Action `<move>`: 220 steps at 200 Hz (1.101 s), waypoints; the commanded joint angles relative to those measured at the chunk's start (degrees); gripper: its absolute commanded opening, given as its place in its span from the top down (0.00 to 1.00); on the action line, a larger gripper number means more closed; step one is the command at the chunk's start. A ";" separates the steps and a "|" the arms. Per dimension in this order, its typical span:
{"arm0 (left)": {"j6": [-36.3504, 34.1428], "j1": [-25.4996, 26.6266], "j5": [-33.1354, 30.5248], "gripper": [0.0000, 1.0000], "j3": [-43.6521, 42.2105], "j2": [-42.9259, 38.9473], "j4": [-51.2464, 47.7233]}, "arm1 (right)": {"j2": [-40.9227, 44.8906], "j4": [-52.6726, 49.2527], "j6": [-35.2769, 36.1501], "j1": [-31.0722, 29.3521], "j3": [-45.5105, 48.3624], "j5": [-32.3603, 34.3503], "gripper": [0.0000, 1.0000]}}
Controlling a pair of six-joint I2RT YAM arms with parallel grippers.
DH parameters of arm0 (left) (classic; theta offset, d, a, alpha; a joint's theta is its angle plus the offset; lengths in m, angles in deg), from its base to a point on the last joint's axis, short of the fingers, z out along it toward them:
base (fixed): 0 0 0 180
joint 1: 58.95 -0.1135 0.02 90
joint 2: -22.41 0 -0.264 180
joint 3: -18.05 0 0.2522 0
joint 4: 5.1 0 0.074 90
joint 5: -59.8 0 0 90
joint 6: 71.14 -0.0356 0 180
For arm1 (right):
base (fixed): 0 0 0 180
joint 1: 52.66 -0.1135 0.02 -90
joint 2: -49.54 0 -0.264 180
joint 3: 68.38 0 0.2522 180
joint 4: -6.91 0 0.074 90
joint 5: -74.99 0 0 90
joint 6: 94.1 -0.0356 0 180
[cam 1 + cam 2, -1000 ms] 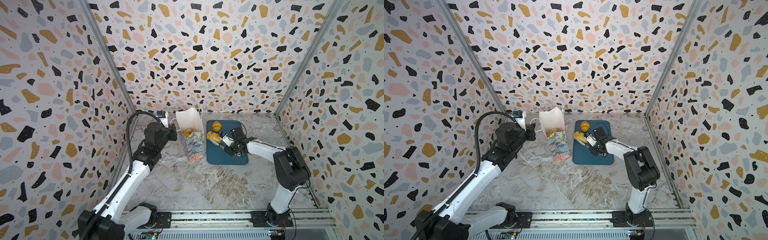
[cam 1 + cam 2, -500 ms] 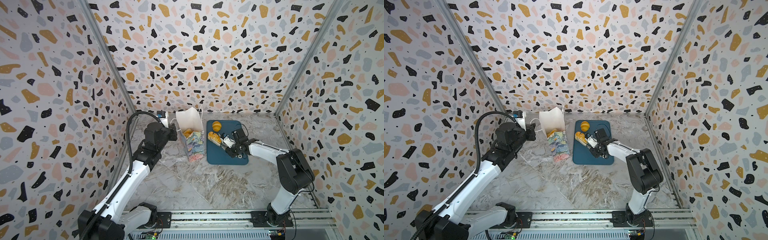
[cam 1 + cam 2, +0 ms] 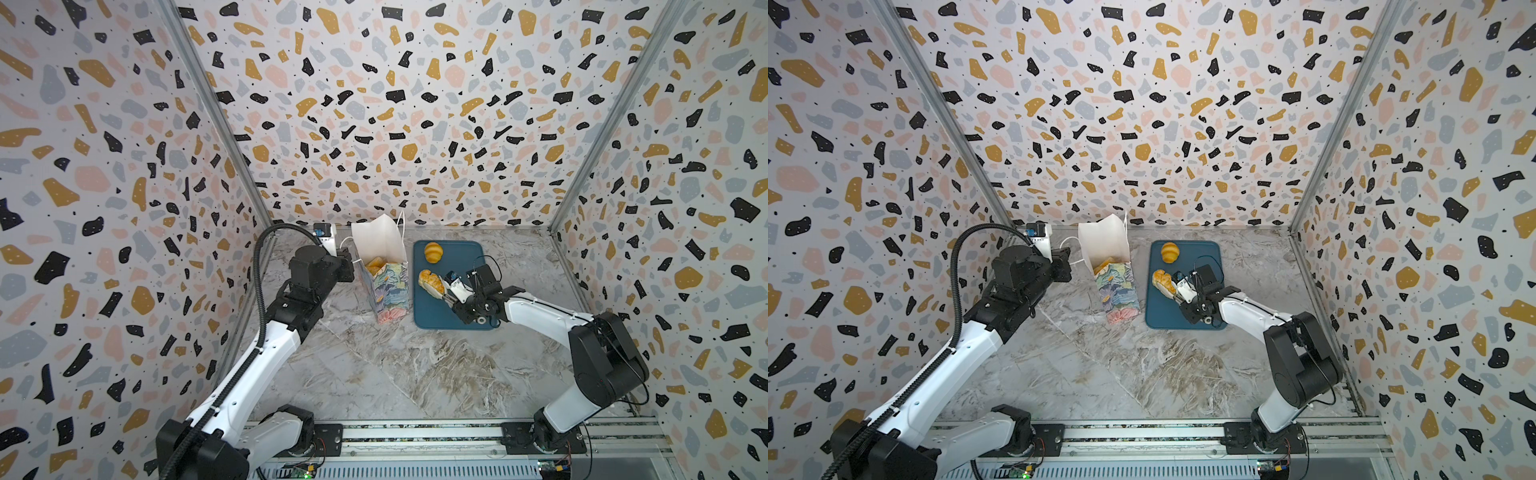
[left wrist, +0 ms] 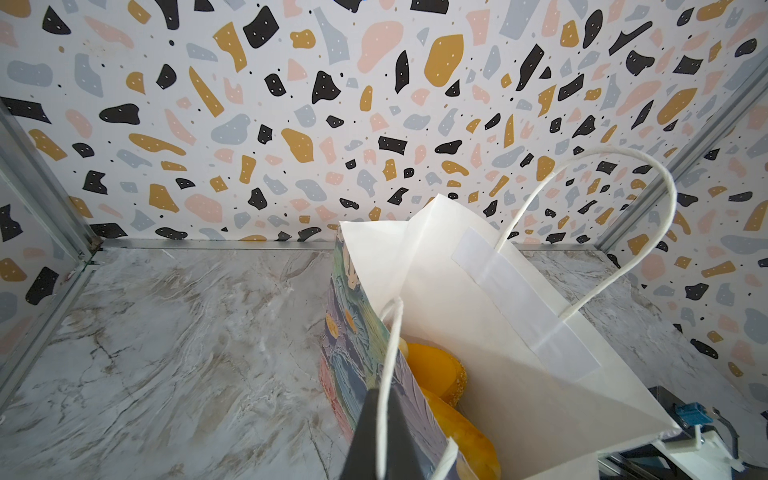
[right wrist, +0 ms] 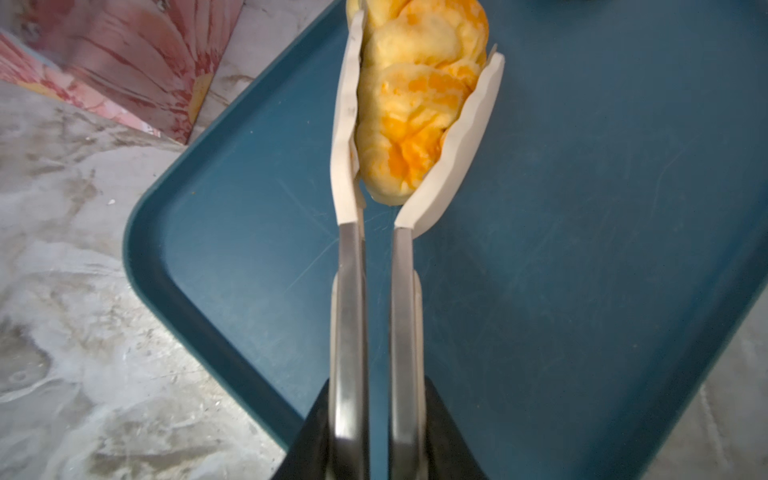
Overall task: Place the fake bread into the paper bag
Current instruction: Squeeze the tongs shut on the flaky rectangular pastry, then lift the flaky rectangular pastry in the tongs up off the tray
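The paper bag [image 3: 390, 291] [image 3: 1118, 293] stands upright left of the blue tray, its mouth open. Fake bread [image 3: 376, 264] [image 4: 434, 370] lies inside it. My left gripper [image 3: 350, 264] [image 3: 1065, 260] [image 4: 384, 436] is shut on the bag's white cord handle [image 4: 388, 353]. My right gripper [image 3: 456, 300] [image 3: 1187, 299] [image 5: 376, 415] is shut on metal tongs [image 5: 376, 291]. The tongs' white blades clamp a ridged golden loaf [image 3: 431, 281] [image 3: 1163, 281] [image 5: 415, 104] that rests on the tray. A second ridged roll [image 3: 433, 252] [image 3: 1169, 252] lies at the tray's far end.
The dark-blue tray [image 3: 440, 322] [image 3: 1167, 322] [image 5: 582, 249] lies flat on the marble floor, close beside the bag. Patterned walls close in the back and both sides. A rail with both arm bases runs along the front.
The tongs' blades have closed in on the ridged loaf, and the right arm has shifted slightly. The left arm and the bag have not moved.
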 commanded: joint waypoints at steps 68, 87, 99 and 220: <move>-0.99 0.65 -1.10 1.00 -0.90 0.37 1.10 | 9.58 1.11 -7.02 -1.50 2.22 -1.90 0.80; -0.92 0.89 -1.12 1.00 -0.97 0.63 1.11 | 10.36 1.77 -8.45 -1.62 2.95 -2.26 0.82; -0.92 1.34 -1.53 1.00 -0.99 0.93 0.98 | 10.77 2.64 -10.28 -1.73 3.38 -2.75 0.83; -0.39 1.44 -1.45 1.00 -0.68 -1.15 1.09 | 19.28 4.62 -20.21 -5.56 6.80 -1.81 0.83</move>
